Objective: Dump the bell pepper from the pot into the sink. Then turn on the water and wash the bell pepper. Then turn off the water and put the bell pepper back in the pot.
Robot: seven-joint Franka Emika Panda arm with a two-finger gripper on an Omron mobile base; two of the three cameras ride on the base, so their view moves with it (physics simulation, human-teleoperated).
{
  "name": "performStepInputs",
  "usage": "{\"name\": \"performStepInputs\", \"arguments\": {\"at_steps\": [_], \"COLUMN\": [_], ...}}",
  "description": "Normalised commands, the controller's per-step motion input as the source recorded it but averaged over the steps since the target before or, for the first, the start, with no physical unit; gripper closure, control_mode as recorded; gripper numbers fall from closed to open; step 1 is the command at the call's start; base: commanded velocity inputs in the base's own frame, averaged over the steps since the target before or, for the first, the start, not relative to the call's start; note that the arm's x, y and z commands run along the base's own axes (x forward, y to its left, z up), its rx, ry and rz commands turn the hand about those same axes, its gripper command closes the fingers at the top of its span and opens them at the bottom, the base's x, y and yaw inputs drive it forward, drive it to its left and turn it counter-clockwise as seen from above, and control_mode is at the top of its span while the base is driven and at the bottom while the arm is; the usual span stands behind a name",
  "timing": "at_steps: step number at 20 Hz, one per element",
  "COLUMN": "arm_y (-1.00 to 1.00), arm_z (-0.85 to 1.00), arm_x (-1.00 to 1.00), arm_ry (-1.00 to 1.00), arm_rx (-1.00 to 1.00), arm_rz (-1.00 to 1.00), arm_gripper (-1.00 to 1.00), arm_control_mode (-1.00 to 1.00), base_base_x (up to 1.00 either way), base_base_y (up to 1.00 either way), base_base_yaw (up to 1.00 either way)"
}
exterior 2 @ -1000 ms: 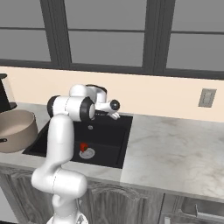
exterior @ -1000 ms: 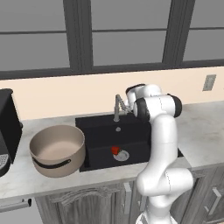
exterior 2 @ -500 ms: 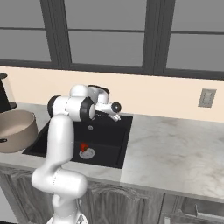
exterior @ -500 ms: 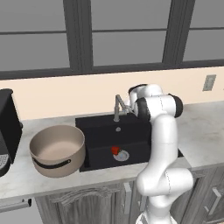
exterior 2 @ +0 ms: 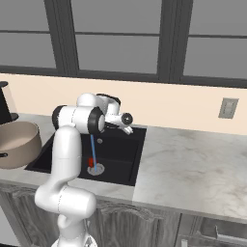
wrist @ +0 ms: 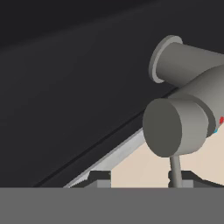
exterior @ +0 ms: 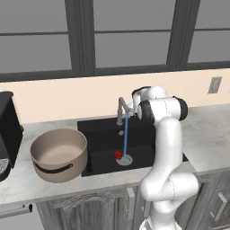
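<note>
Black sink (exterior: 101, 134), arm hiding tool, bell pepper (exterior: 118, 154) half-seen

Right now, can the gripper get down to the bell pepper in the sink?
Probably yes. The bell pepper lies uncovered on the sink floor beside the drain, next to the running water. The gripper sits up at the faucet, above the basin, with nothing between them.

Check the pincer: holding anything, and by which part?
Nothing clamped. The pincer has its tips apart at the slim grey metal faucet; its thin lever rod sits beside one tip, not squeezed between both.
</note>
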Motion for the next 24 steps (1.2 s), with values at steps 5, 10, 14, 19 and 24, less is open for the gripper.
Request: {"name": "performStepInputs", "arguments": {"at_steps": [5,10,14,19,24], "arm_y": [-0.4,-0.29,-0.26,-0.24,-0.15], "arm_z": [-0.02,0.09,0.57,0.77,0.83], "arm_x": [0.0,0.0,-0.07,-0.38,-0.42], "arm_ry": [0.26,0.21,0.14,0.06,0.05], "arm_rx": [0.16,0.18,0.18,0.14,0.15], "arm_rz": [-0.12,-0.07,-0.03,-0.03,-0.02], "arm_gripper": [-1.0,-1.0,-1.0,-1.0,-1.0], "arm_control_mode": [-1.0,-1.0,-1.0,-1.0,-1.0], "base_base_x": [0.0,0.0,0.0,0.0,0.0], "base_base_y": [0.0,0.0,0.0,0.0,0.0], "base_base_yaw": [0.0,0.0,0.0,0.0,0.0]}}
